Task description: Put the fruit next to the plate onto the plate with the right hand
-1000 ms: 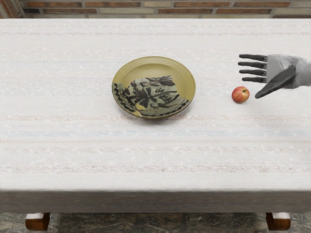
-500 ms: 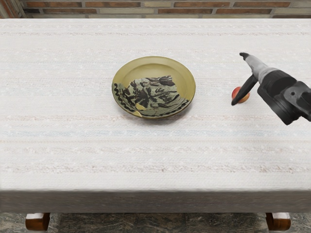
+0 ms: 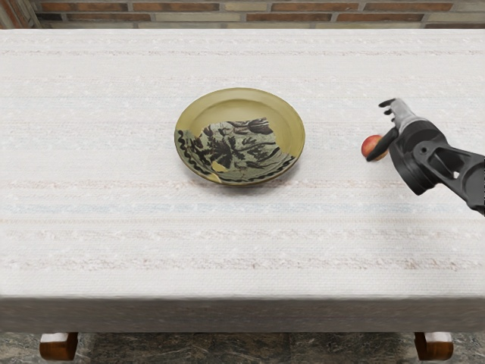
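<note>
Crowding the apple (image 3: 370, 145) from its right, seemingly to grasp it, the right hand (image 3: 395, 123) hides whether it has closed, the apple resting on the table (image 3: 114, 227), right of the plate (image 3: 250, 98).

We get bright, even, diffuse light across the table (image 3: 114, 227); source reads as overhead; thin soft shadow under the near rim of the plate (image 3: 239, 97); table's front face falls darker, floor (image 3: 227, 349) below dim; render sharp edge to edge, lines straight
</note>
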`<state>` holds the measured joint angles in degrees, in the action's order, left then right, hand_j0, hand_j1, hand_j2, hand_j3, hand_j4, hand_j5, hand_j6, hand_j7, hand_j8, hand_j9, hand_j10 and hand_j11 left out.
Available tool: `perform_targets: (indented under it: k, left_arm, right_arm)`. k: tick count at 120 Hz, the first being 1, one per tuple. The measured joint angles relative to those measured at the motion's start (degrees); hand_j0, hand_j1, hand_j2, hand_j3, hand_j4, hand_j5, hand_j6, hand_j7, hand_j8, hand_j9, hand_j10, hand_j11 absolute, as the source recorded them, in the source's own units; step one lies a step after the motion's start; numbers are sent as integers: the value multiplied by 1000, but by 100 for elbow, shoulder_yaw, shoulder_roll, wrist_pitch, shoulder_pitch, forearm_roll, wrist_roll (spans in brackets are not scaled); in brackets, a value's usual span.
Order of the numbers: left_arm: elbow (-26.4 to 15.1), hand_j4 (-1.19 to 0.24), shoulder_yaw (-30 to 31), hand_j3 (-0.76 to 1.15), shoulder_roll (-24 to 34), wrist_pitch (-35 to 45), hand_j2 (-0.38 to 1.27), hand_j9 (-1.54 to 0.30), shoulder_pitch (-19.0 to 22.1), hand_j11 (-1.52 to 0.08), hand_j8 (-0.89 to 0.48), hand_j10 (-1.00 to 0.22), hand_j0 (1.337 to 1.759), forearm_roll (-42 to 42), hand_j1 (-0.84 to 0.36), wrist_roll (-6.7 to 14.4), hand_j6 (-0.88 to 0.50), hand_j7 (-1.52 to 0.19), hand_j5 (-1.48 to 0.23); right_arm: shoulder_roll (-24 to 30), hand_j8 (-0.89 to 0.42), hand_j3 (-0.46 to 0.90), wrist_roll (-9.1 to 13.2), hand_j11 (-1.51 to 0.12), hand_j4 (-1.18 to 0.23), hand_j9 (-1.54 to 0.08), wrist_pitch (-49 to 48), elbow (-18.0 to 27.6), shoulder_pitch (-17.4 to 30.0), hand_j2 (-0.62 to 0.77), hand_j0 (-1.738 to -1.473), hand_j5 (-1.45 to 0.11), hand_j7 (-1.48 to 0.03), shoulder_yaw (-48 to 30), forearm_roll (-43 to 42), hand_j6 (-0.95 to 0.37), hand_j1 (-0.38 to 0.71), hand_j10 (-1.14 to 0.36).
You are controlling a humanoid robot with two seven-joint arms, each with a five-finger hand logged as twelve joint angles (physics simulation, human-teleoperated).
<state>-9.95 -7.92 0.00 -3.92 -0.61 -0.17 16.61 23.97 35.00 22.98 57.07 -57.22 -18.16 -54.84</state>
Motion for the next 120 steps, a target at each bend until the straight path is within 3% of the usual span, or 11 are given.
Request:
perform_targets:
  k: [30, 44, 100, 120]
  left_arm:
    - [1, -10, 0, 0, 0, 0, 2, -13, 0, -13, -10, -10, 1658, 0, 337, 0, -10, -13, -13]
    - [-1, -10, 0, 0, 0, -1, 2, -13, 0, -13, -10, -10, 1658, 1, 337, 0, -10, -13, -13]
    - [0, -10, 0, 0, 0, -1, 2, -13, -2, -13, -10, -10, 1658, 1, 337, 0, -10, -13, -13]
    - [0, -10, 0, 0, 0, 0, 2, -13, 0, -13, -10, -10, 1658, 1, 337, -1, -10, -13, -13]
  right_arm:
    - [-493, -339, 0, 0, -449, -338, -449, 13, -721, -29, -64, -1658, -449, -443, 78, -50, -343, 69, -338]
    - [-734, -374, 0, 0, -494, -373, -494, 515, -943, -151, -55, -1658, -494, -488, 640, -49, -378, 98, -374]
    - [-1107, -431, 0, 1, -595, -459, -595, 864, -1142, -361, -88, -1658, -592, -593, 1185, -33, -459, 203, -457]
    - [-1134, -402, -1, 7, -667, -537, -668, 854, -1149, -363, -3, -1656, -653, -674, 1204, -17, -446, 257, -529]
